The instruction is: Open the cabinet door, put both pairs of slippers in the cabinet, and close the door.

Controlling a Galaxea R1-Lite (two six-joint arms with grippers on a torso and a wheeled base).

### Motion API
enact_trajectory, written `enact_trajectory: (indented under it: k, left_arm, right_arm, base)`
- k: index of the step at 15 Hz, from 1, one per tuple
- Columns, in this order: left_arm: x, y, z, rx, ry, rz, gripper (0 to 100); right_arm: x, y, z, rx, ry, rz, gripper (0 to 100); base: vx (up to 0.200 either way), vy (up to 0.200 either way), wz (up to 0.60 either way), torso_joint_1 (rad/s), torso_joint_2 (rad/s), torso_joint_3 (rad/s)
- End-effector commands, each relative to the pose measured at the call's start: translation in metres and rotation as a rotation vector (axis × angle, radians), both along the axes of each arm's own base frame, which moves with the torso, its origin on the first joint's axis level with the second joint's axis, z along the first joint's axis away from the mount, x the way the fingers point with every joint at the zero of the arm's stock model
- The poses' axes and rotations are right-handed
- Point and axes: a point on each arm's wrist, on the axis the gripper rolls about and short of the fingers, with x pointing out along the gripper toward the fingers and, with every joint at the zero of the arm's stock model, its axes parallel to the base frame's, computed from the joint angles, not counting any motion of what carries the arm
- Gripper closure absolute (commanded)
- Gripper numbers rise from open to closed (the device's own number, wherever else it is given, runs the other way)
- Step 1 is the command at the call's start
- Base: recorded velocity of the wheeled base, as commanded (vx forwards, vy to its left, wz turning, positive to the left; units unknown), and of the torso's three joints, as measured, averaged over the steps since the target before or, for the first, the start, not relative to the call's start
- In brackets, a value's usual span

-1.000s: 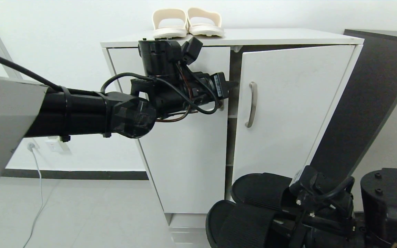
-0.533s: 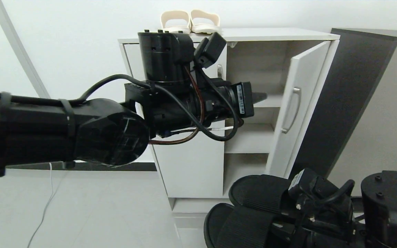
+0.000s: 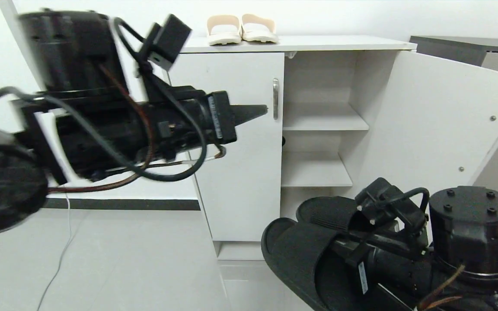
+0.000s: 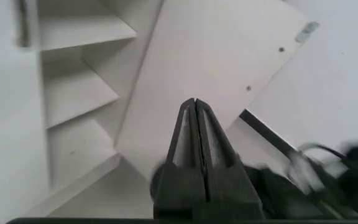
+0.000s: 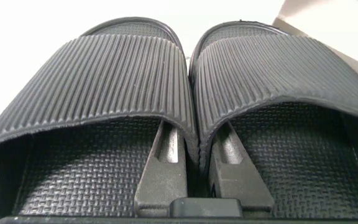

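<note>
The cabinet door (image 3: 439,129) is open, the right gripper (image 5: 196,134) grasps the black slippers (image 3: 301,250), the left gripper (image 4: 195,106) is clenched empty, and the cream slippers (image 3: 242,30) wait on top, unstored.

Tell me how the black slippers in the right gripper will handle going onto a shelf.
The black slippers look like soft moulded rubber, so probably light and somewhat bendy. Their ribbed straps and textured footbeds should resist slipping. The right gripper pinches only their adjoining inner walls, so the pair may sag or twist.

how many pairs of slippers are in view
2. A cream pair sits on top of the cabinet; a black pair is held in the right gripper, low before the open cabinet.
</note>
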Motion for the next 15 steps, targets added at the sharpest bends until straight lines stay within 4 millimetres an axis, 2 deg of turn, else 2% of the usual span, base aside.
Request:
enact_trajectory:
  k: [1,2,3,4,6,7,8,10,14,15]
  left_arm:
    - [-0.103,0.079,-0.017,-0.021,-0.042,0.178,100]
    - [-0.126,0.095,-0.027,-0.02,-0.046,0.224,100]
    - [-0.136,0.103,-0.033,-0.012,-0.044,0.25,100]
    - [-0.17,0.129,-0.058,0.049,-0.023,0.365,100]
    - [-0.202,0.153,-0.087,0.107,-0.008,0.551,100]
    - [-0.21,0.159,-0.093,0.107,-0.006,0.612,100]
    - [-0.223,0.166,-0.11,0.12,0.009,0.721,100]
    - [-0.235,0.17,-0.136,0.126,0.022,0.873,100]
    - [-0.243,0.168,-0.18,0.191,0.041,1.093,100]
    - [-0.247,0.166,-0.199,0.217,0.029,1.153,100]
  right_arm:
    - [0.018,0.004,-0.004,-0.001,0.014,-0.065,100]
    - [0.022,0.005,-0.004,-0.011,0.006,-0.106,100]
    - [0.023,0.005,-0.005,-0.015,0.003,-0.124,100]
    - [0.027,0.007,-0.006,-0.024,0.0,-0.15,100]
    - [0.032,0.006,-0.003,-0.013,-0.009,-0.169,100]
    - [0.033,0.005,-0.003,-0.013,-0.011,-0.181,100]
    - [0.037,0.006,-0.003,-0.016,-0.017,-0.209,100]
    - [0.042,0.008,-0.002,-0.001,-0.019,-0.269,100]
    - [0.048,0.011,-0.006,-0.022,-0.026,-0.324,100]
    - [0.048,0.011,-0.006,-0.028,-0.032,-0.347,100]
  base:
    - [0.0,0.0,0.0,0.0,0.0,0.0]
    - [0.0,0.0,0.0,0.0,0.0,0.0]
    - [0.0,0.0,0.0,0.0,0.0,0.0]
    - [0.0,0.0,0.0,0.0,0.0,0.0]
    - [0.0,0.0,0.0,0.0,0.0,0.0]
    - [0.0,0.0,0.0,0.0,0.0,0.0]
    - [0.0,0.0,0.0,0.0,0.0,0.0]
    - [0.0,0.0,0.0,0.0,0.0,0.0]
    - [0.0,0.0,0.0,0.0,0.0,0.0]
    - [0.0,0.0,0.0,0.0,0.0,0.0]
